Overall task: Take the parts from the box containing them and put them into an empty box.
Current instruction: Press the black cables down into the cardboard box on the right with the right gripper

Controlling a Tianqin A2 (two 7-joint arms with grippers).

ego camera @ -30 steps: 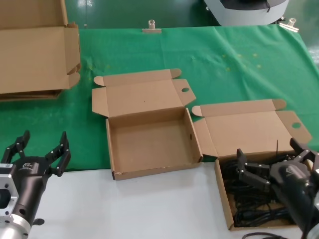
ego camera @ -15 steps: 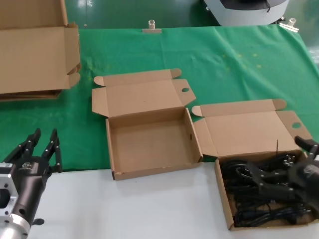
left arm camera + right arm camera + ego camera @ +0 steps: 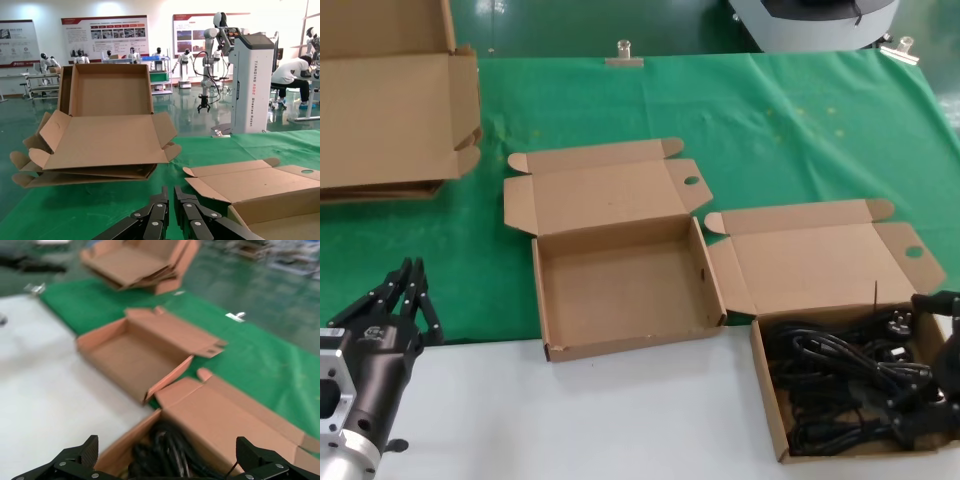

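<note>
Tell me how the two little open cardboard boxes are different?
The middle shallow brown cardboard box is empty; the right shallow brown cardboard box is full of thin black looped power cords. The middle box sits mostly on green cloth, the right one mostly on white table. Both have lids open.

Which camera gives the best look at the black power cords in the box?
The head view: it looks down at a slant on the power cords piled in the box at the robot's right. The right wrist view catches only a blurred edge of them between its open fingers. The left wrist view shows none.
</note>
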